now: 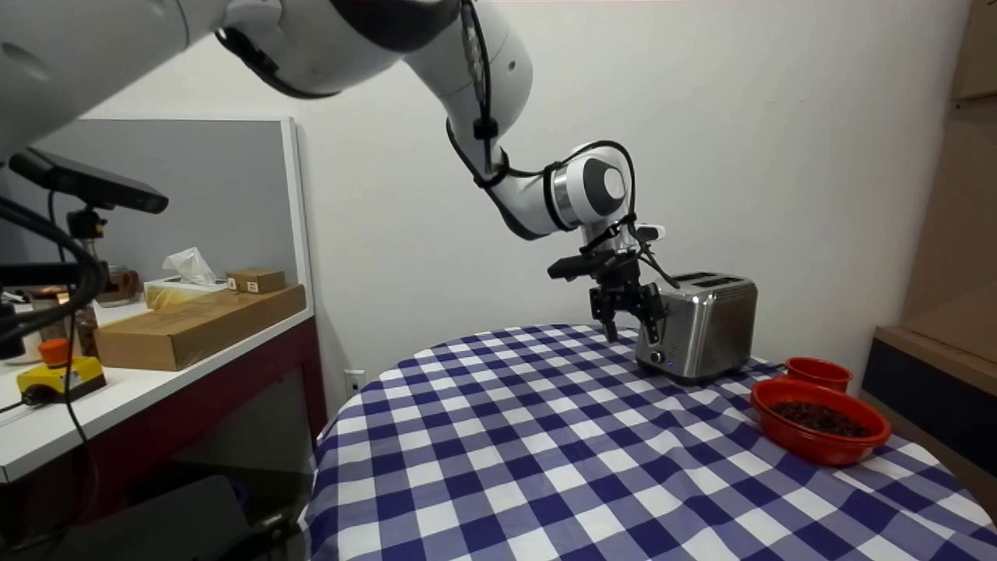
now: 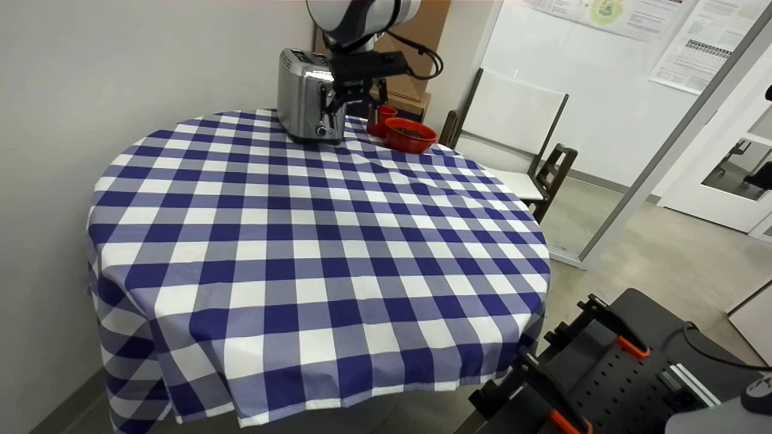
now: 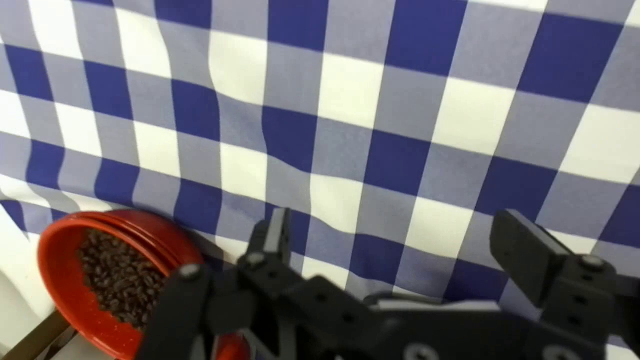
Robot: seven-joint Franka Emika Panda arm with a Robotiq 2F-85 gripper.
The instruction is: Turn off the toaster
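In an exterior view the bench comes first, with a soft checked cloth on it. Next is the tool, and it is wide: the wrist view shows its fingers far apart, with no thing held. Just beside them, or touching, I cannot tell which, is the toaster, upright on the bench. Low on its end by the tool is a small round knob with a blue spot near it, maybe a light. I think that end is the place to work: a soft poke or pinch should do, with no need to lift. The toaster looks hard, stiff and a bit heavy, and its smooth metal sides may be slippery. A big push could make it slide on the cloth. I would stay off the top slots, which may be hot. To its right are a red cup and a bowl, and a slide could bump the cup.
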